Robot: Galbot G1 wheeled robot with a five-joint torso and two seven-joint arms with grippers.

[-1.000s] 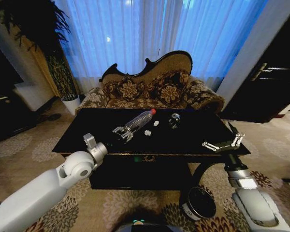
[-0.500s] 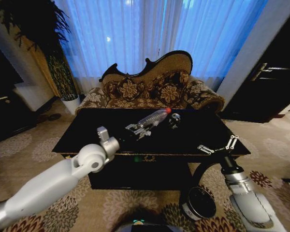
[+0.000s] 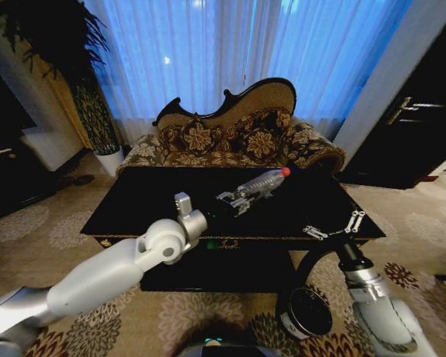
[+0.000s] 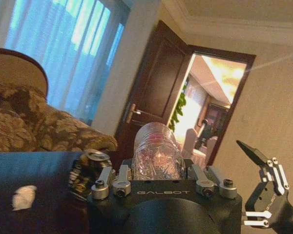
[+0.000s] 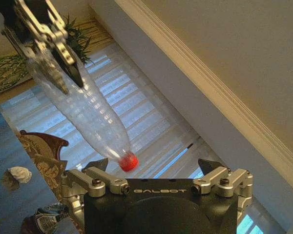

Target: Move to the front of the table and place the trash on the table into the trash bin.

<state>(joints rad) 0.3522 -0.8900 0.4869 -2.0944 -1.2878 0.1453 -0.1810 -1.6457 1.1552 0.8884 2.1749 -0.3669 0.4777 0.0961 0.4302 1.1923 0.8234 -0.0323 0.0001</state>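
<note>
Two glossy white arms with rounded joints are seen nearer than the glossy black gold-trimmed table (image 3: 126, 212). Each ends in a black gripper body lettered GALBOT, with silver screwed brackets: left gripper (image 3: 234, 199), right gripper (image 3: 331, 225) on a ribbed silver cuff.

A big, shiny black table (image 3: 134, 208) is seen in front of a sofa. A gold edge and a small gold ornament are shown along its front. A lower shelf is seen under the top. On the table top, a small white crumpled paper bit (image 4: 23, 197) is found. Just beside it, a small dark can (image 4: 87, 171) is seen standing. The table stands on a patterned carpet (image 3: 37, 230).
</note>
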